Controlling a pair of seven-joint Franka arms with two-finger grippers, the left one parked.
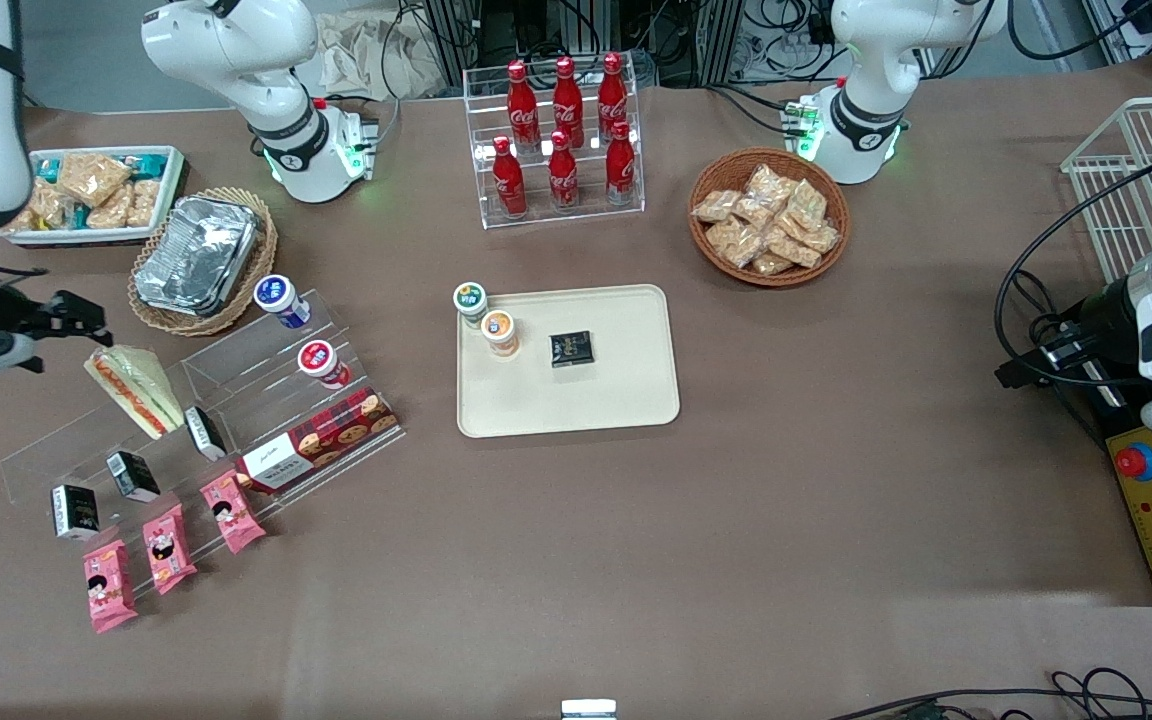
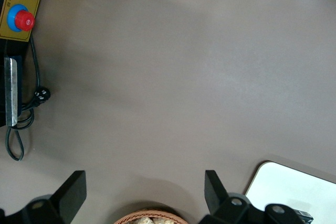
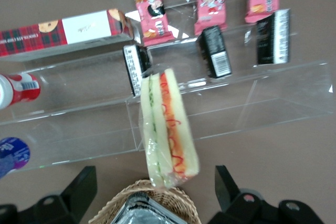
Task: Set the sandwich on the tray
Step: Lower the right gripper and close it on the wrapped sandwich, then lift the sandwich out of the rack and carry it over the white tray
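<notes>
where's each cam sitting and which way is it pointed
Front: high, looking down the table at both arms, tray, and gripper near the sandwich.
Right wrist: looks down between open fingers onto the sandwich.
Left wrist: looks down past its fingers at bare cloth.
Shared: sandwich in front and right wrist; tray corner in front and left wrist.

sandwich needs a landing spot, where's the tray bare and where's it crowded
The tray is bare along its camera-side half and toward the parked arm. The two cups and black packet crowd one corner. The gripper, fingers open, hovers by the sandwich.

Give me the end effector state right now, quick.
Right arm's end effector: open, holding nothing, poised above the sandwich on the clear shelf.
</notes>
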